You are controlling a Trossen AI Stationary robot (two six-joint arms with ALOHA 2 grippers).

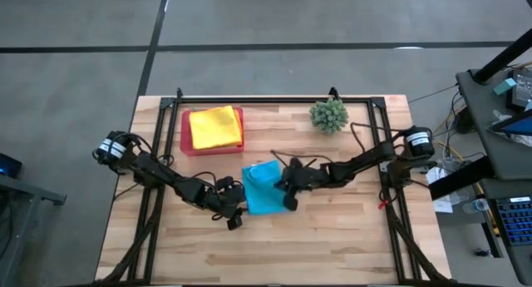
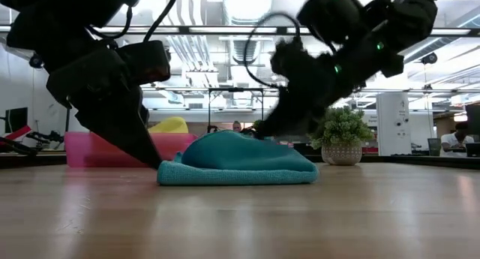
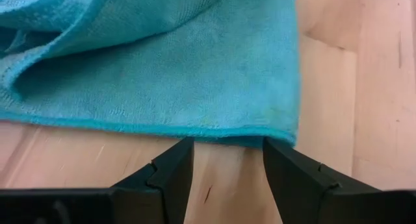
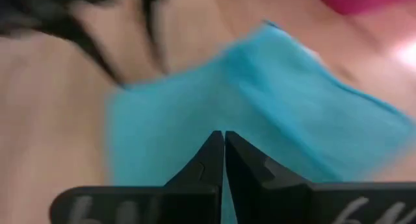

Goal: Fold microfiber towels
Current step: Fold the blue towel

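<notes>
The turquoise towel (image 1: 264, 190) is shown mid-bench between both arms, its hem just ahead of the parted left end effector (image 3: 226, 160), while the right end effector (image 4: 224, 138), fingers shut, apparently empty, hovers over it.

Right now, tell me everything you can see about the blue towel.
The blue towel is a soft, nubbly turquoise cloth with a stitched hem, lying folded over on the wooden table in front of the pink tray. It humps up in the middle. The left gripper stands open just off its hemmed edge, not touching. The right gripper is shut above the cloth; whether it pinches any fabric cannot be told.
</notes>
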